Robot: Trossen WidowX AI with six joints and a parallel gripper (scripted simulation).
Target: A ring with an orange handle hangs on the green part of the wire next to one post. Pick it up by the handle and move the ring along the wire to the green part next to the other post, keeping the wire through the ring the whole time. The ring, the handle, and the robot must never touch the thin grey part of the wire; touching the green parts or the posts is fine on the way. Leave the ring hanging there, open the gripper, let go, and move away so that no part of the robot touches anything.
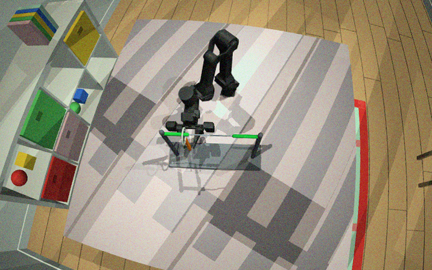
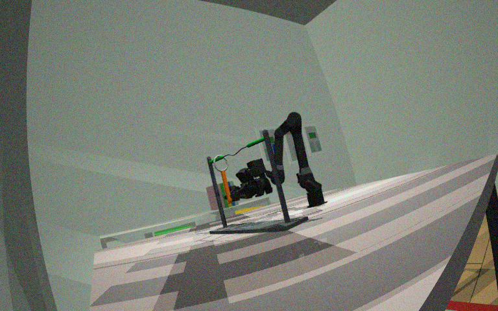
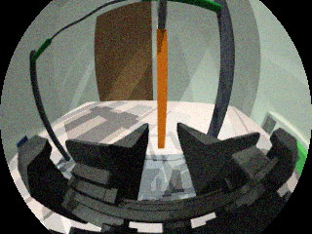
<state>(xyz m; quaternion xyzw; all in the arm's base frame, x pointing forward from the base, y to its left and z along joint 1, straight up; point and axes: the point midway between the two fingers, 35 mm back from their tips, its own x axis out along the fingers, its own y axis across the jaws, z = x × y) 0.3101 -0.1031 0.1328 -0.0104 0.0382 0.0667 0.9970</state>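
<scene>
The pale ring (image 1: 182, 137) (image 2: 214, 162) hangs around the green part (image 1: 171, 133) (image 3: 200, 4) of the wire beside the left post in the top view, near that part's inner end. Its orange handle (image 1: 188, 144) (image 2: 225, 184) (image 3: 162, 88) points down. My gripper (image 2: 229, 198) (image 3: 163, 126) is open, its fingertips on either side of the handle's lower part, with gaps showing on both sides in the wrist view. The thin grey wire (image 1: 211, 135) (image 2: 238, 149) (image 3: 78, 21) leads to the other green part (image 1: 245, 136) (image 2: 255, 142) (image 3: 43, 49).
The near post (image 1: 169, 144) (image 2: 216, 192) (image 3: 225, 63) stands right of the fingers in the wrist view. The other post (image 1: 256, 147) (image 2: 275, 175) stands at the far end of the dark base (image 1: 229, 158) (image 2: 257, 226). A shelf (image 1: 60, 74) stands left in the top view.
</scene>
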